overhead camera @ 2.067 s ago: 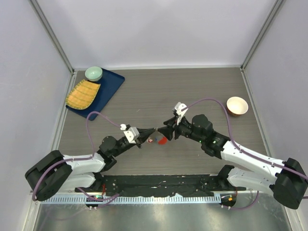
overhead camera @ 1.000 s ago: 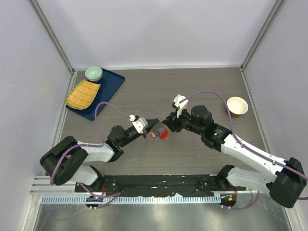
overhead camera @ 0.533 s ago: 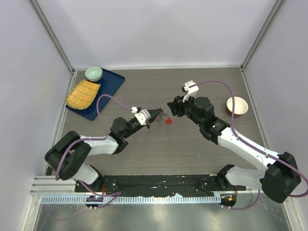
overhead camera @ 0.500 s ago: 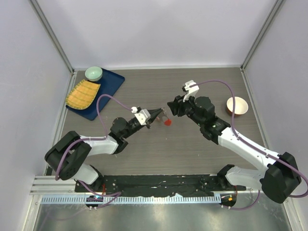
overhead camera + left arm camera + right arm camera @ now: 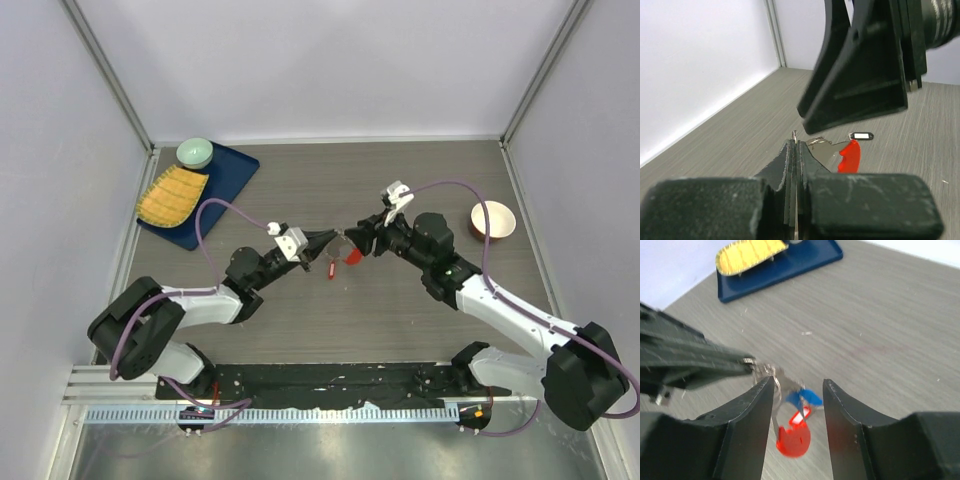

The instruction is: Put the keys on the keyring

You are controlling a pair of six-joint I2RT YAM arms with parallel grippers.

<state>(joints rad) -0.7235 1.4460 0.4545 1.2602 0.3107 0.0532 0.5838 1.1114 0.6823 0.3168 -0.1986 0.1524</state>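
Top view: your left jaws, closed, pinched the keyring [image 5: 776, 374] above the surface [image 5: 400, 320], its red tag [image 5: 802, 397] hanging below. Your right jaws, parted, straddled it from 3 o'clock.

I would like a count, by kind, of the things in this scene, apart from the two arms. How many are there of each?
Bowls: 2 (pale green bowl, beige bowl)
Blue tray: 1
Yellow slatted mat: 1
Keyring bundle, held between the arms: 1
Total: 5
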